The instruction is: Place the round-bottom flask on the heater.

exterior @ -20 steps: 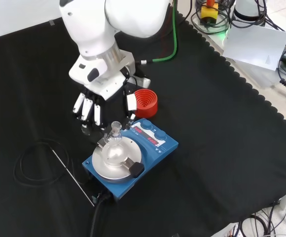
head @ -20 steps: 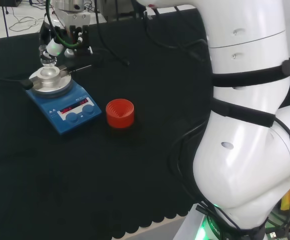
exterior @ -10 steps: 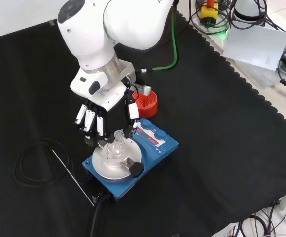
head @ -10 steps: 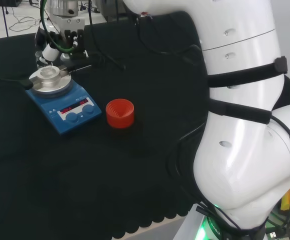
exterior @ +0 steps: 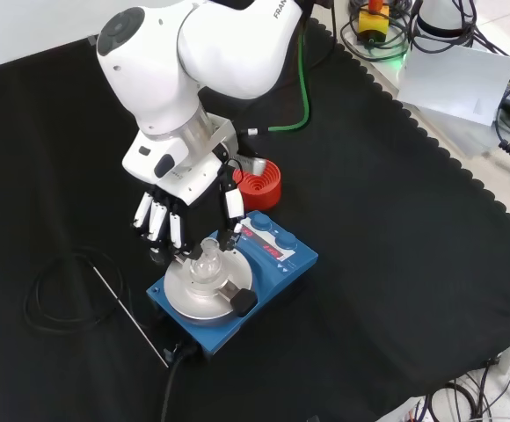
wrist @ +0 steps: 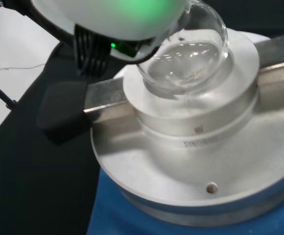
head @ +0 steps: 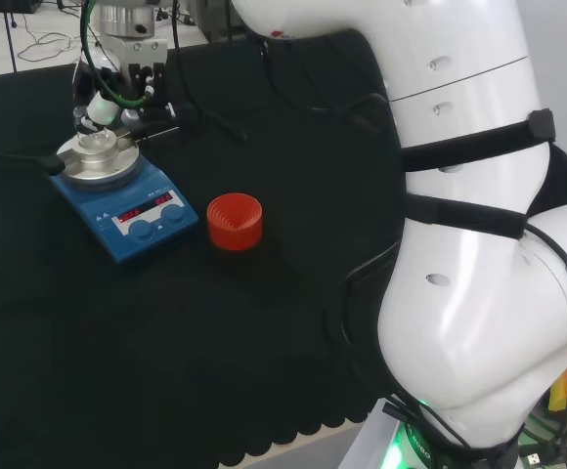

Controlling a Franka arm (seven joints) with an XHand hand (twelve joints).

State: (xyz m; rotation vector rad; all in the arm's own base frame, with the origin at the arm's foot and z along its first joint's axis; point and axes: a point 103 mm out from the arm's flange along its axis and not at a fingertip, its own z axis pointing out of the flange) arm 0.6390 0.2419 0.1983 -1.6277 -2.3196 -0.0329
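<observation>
One clear glass round-bottom flask (exterior: 207, 261) sits in round metal block of blue heater (exterior: 273, 255). Black-and-white hand (exterior: 180, 207) above, fingers (exterior: 174, 230) pinching flask neck. Red ribbed ring stand (exterior: 259, 182) beside heater.

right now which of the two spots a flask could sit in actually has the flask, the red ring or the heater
The heater: the round-bottom flask sits in its metal block under the hand. The red ribbed stand beside it holds nothing.

One round-bottom flask (exterior: 207, 260), one heater (exterior: 268, 264), one red stand (head: 235, 220), one hand (exterior: 171, 211).
</observation>
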